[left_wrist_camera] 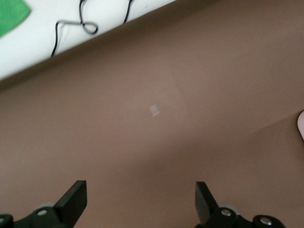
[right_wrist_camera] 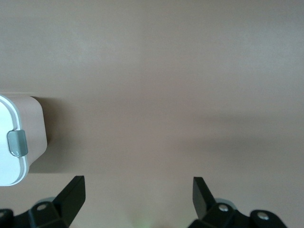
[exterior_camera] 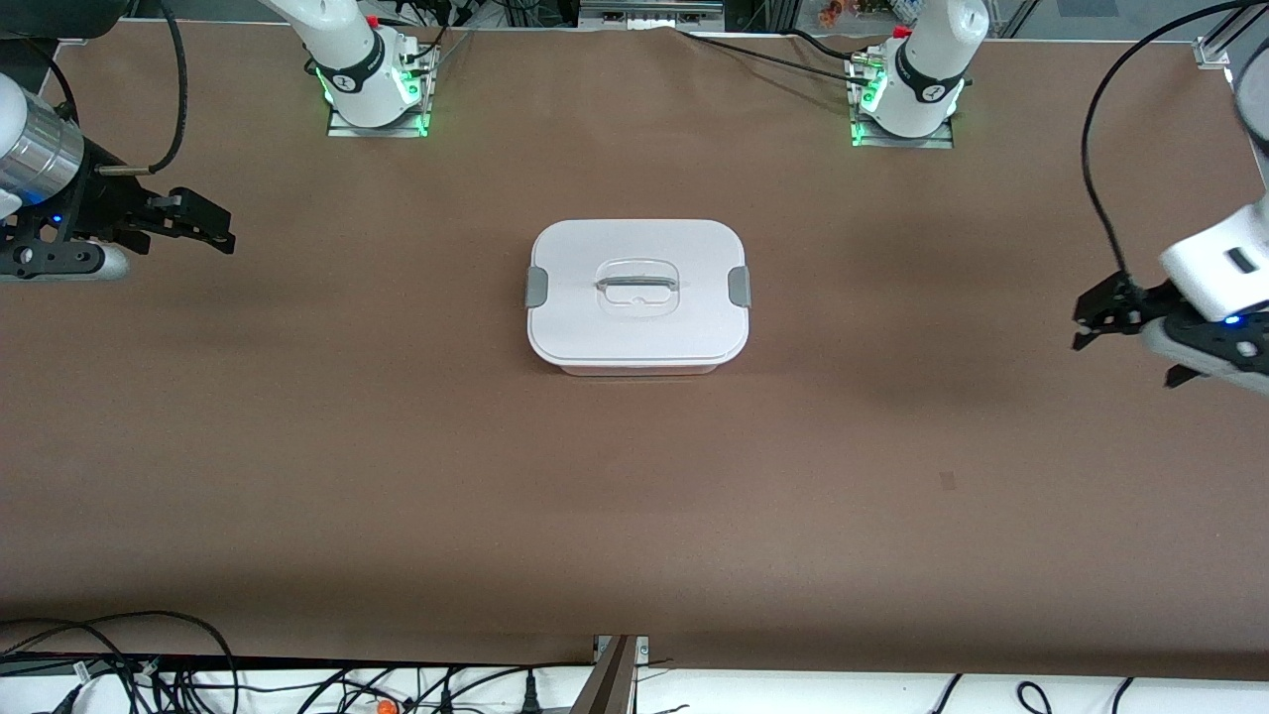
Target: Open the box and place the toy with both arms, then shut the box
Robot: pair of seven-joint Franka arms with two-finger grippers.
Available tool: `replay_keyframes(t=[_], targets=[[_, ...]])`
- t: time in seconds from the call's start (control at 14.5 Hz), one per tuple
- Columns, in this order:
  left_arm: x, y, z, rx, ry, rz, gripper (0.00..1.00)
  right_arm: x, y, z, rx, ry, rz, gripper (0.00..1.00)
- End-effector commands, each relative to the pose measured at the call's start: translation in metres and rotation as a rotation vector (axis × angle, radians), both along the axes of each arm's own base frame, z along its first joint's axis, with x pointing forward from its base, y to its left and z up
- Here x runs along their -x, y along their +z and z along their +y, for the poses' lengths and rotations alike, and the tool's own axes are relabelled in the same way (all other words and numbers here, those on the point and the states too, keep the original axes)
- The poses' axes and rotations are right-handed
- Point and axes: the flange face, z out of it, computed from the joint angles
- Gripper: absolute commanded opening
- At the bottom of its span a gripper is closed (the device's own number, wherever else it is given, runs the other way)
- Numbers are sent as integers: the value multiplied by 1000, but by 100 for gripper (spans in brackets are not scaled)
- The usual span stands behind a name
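The box (exterior_camera: 637,293) stands in the middle of the table with its white lid on, grey clips (exterior_camera: 536,286) at both ends and the handle (exterior_camera: 636,285) in the middle. The toy is out of view. My right gripper (exterior_camera: 220,233) is open and empty over the table at the right arm's end, well apart from the box. Its wrist view shows the gripper (right_wrist_camera: 138,187) and one box end (right_wrist_camera: 14,137) with a clip (right_wrist_camera: 17,143). My left gripper (exterior_camera: 1086,322) is open and empty at the left arm's end. Its wrist view shows the gripper (left_wrist_camera: 141,190) over bare table, with a sliver of the box (left_wrist_camera: 301,124).
The brown table cover (exterior_camera: 397,446) spans most of the view. A small pale mark (exterior_camera: 948,481) lies on it nearer the front camera, toward the left arm's end, and also shows in the left wrist view (left_wrist_camera: 154,109). Cables (exterior_camera: 149,664) lie along the front edge.
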Motion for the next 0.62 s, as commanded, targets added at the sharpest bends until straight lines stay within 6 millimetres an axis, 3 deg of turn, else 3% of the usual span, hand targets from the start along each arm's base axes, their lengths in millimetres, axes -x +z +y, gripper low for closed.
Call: replay_keyframes(t=[0.0, 0.14, 0.55], targets=[[23, 15, 22, 28, 108, 38, 100, 1, 4, -1, 13, -7, 2, 100], [28, 21, 48, 32, 153, 30, 100, 1, 4, -1, 11, -7, 1, 100], [47, 19, 47, 60, 345, 107, 100, 1, 4, -1, 11, -7, 1, 100]])
